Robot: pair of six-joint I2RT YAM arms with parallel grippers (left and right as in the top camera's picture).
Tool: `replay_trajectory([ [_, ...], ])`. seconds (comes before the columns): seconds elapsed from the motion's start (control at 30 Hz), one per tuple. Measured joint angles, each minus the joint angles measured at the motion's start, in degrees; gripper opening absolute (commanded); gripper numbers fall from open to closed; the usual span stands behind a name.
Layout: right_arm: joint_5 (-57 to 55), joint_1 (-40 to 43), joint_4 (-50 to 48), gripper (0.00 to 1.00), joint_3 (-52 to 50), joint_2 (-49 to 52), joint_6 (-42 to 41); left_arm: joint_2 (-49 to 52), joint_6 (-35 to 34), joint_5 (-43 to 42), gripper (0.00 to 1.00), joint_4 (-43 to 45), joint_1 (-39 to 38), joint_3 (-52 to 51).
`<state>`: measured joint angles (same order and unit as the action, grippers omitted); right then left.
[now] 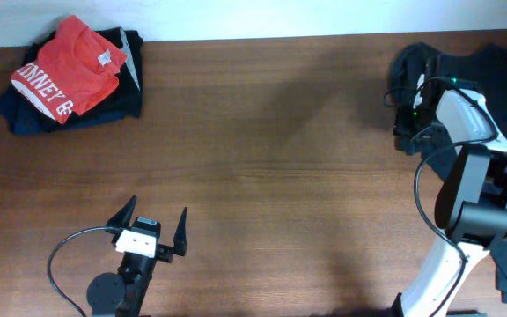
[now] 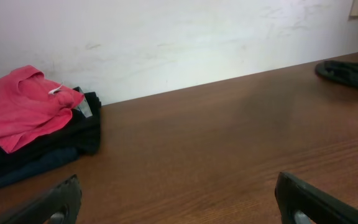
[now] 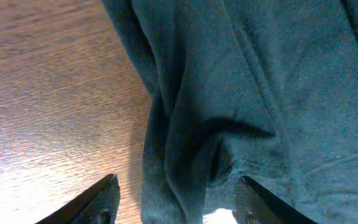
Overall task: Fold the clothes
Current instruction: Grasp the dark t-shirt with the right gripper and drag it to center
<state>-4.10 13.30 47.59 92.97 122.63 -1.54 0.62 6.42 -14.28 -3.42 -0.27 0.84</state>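
A dark T-shirt [image 3: 260, 93] of soft fabric fills the middle and right of the picture, creased into long folds that run downward. It lies on a brown wooden surface [image 3: 42, 93], which is bare at the left. The right tool [image 3: 179, 202] reaches in from the bottom edge with its two black fingers [image 3: 101, 199] spread apart. A bunched fold sits between them, and a strip of wood shows between the left finger and the cloth.
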Motion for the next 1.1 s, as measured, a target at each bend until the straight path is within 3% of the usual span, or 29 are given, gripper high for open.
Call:
replay_trajectory([
  [0.07,0.0,0.0,0.0,0.47,0.0,0.5,0.0,0.0,0.0,0.0,0.99,0.0,0.0,0.0],
  [0.17,0.0,0.0,-0.1,0.42,0.0,1.0,0.0,0.0,0.0,0.0,0.99,0.0,0.0,0.0],
  [0.27,0.0,0.0,-0.2,0.25,0.0,2.3,0.0,0.0,0.0,0.0,0.99,0.0,0.0,0.0],
  [0.33,0.0,0.0,-0.2,0.04,0.0,3.1,0.0,0.0,0.0,0.0,0.99,0.0,0.0,0.0],
  [0.47,-0.2,0.0,0.3,0.04,0.2,3.1,0.0,0.0,0.0,0.0,0.99,0.0,0.0,0.0],
  [0.67,3.3,-4.9,10.1,0.04,7.9,3.2,0.0,0.0,0.0,0.0,0.99,0.0,0.0,0.0],
  [0.77,9.1,-13.0,10.4,0.04,11.9,3.2,-0.1,0.0,0.0,0.0,0.99,0.0,0.0,0.0],
  [0.83,12.5,-24.4,8.8,0.05,13.2,3.2,-0.2,0.0,0.0,0.0,0.99,0.0,0.0,0.0],
  [0.9,13.7,-33.0,7.3,0.11,13.3,3.2,-0.2,0.0,0.0,0.0,0.99,0.0,0.0,0.0],
  [0.97,14.5,-40.9,6.1,0.12,13.3,3.2,-0.5,0.0,0.0,0.0,0.99,0.0,0.0,0.0],
  [1.0,14.8,-44.0,6.0,0.20,13.3,3.2,-1.2,0.0,0.0,0.0,0.99,0.0,0.0,0.0],
  [1.03,15.6,-48.9,6.1,0.15,13.3,3.2,-2.2,0.0,0.0,0.0,0.99,0.0,0.0,0.0],
  [1.1,16.0,-51.2,6.6,0.11,13.4,3.2,-3.4,0.0,0.0,0.0,0.99,0.0,0.0,0.0],
])
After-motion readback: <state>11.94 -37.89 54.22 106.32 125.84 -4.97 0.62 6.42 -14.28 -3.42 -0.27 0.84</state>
